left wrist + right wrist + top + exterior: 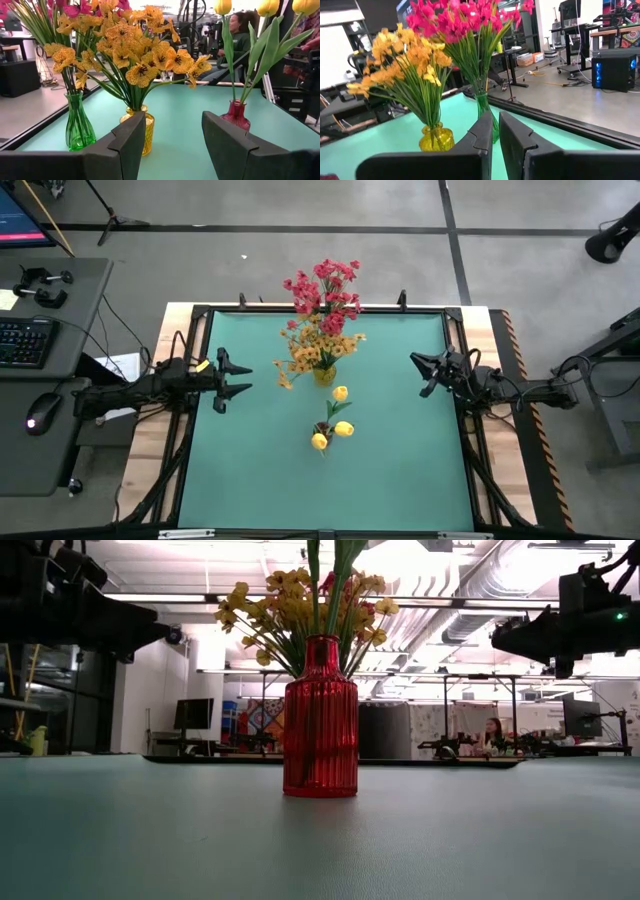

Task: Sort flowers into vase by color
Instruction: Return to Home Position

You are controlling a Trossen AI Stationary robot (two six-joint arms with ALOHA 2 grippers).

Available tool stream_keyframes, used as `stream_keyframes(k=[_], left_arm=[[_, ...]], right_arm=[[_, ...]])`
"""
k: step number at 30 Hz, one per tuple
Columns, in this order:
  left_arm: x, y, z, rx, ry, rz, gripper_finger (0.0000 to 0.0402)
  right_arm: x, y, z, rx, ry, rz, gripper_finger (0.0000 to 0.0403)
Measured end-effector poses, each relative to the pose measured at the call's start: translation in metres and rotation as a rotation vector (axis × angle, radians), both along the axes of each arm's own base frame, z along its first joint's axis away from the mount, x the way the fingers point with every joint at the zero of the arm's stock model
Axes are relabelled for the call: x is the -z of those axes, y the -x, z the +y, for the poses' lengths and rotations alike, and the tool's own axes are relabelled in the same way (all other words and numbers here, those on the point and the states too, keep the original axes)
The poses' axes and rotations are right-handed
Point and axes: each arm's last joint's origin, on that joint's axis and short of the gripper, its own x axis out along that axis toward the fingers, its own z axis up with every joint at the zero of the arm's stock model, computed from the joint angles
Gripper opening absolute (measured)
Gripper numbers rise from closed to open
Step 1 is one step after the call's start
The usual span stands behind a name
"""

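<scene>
Left gripper [173, 118] hangs at the table's [400, 470] left edge, fingers partly open, empty. Pink-red blossoms [325, 288] (green vase [79, 125]) stand at the far edge, orange-yellow blossoms [315, 348] just nearer, yellow tulips [338, 425] in the red vase [320, 720] at centre. Right gripper [496, 118] at the right edge, fingers nearly together, empty.

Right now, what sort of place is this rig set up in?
Probably a robotics lab or workshop: exposed ceiling ducts, a person seated far behind, and a keyboard beside the table.

Overhead, table-level, two inward wrist views; likely overlap: red vase [320, 720].
</scene>
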Motion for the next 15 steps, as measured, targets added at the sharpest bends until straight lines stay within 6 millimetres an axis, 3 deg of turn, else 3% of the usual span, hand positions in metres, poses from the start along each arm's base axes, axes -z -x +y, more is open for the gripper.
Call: stream_keyframes(k=[15], left_arm=[[-0.0001,0.0002,0.0000,0.000,0.000,-0.001,0.0184]], right_arm=[[0.0007,0.0003,0.0000,0.000,0.000,0.007,0.0020]])
